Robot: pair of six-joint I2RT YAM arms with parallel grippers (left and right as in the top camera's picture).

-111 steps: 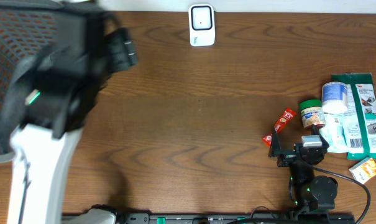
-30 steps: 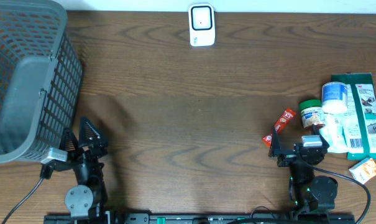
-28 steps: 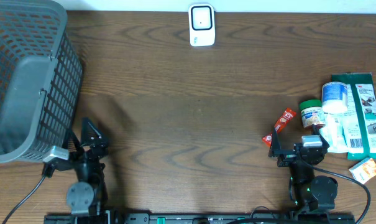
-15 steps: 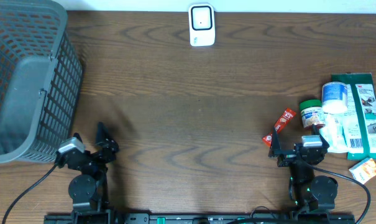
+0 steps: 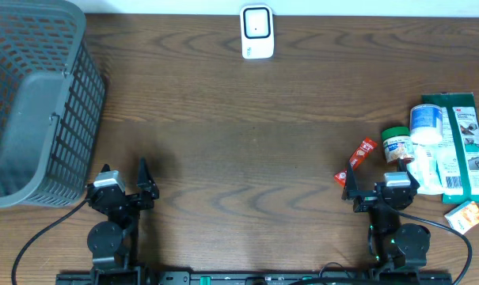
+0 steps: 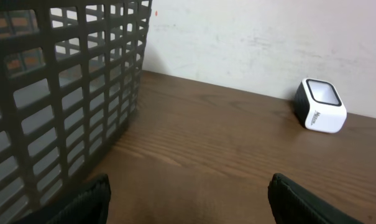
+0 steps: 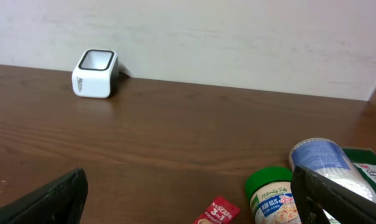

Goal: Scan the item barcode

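The items lie at the right edge: a red sachet (image 5: 356,161) (image 7: 216,213), a green-lidded jar (image 5: 396,144) (image 7: 273,199), a blue-capped white bottle (image 5: 426,125) (image 7: 321,155), a green package (image 5: 465,142) and a small orange box (image 5: 465,215). The white barcode scanner (image 5: 256,32) (image 6: 320,105) (image 7: 95,73) stands at the far edge. My right gripper (image 5: 379,180) (image 7: 191,199) is open just in front of the sachet and jar, holding nothing. My left gripper (image 5: 124,176) (image 6: 188,205) is open and empty near the front left.
A large grey mesh basket (image 5: 33,103) (image 6: 57,93) fills the far left corner, close beside my left gripper. A pale wall (image 7: 237,37) rises behind the scanner. Bare brown wood table (image 5: 239,142) stretches between the two arms.
The left arm, blurred in motion earlier, now rests at the left. My left gripper has drifted toward the front edge, turning on the way. The right arm has stayed still.
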